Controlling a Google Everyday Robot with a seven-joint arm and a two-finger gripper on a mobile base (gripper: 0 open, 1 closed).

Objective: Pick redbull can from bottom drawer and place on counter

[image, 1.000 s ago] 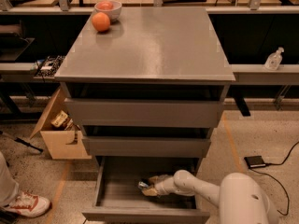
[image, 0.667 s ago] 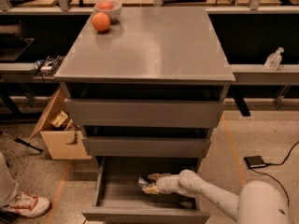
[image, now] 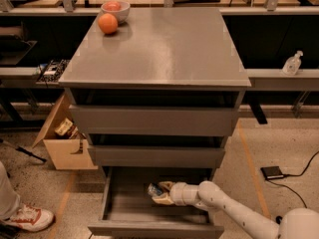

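The bottom drawer point(image: 124, 213) is pulled open at the foot of the grey cabinet. My white arm reaches into it from the lower right. My gripper point(image: 158, 193) is inside the drawer, holding a small blue-and-silver redbull can point(image: 153, 189), lifted off its floor. The can is partly hidden by the gripper. The counter point(image: 169, 44) is the flat grey top of the cabinet. An orange fruit point(image: 107, 23) sits on its back left corner.
A bowl point(image: 115, 9) stands behind the orange fruit. The two upper drawers point(image: 154, 121) are partly open. A cardboard box point(image: 62, 138) stands on the floor at the left, a shoe point(image: 27, 218) at the lower left, a small black device point(image: 272, 173) at the right.
My arm has stretched further out and the gripper has risen with the can.
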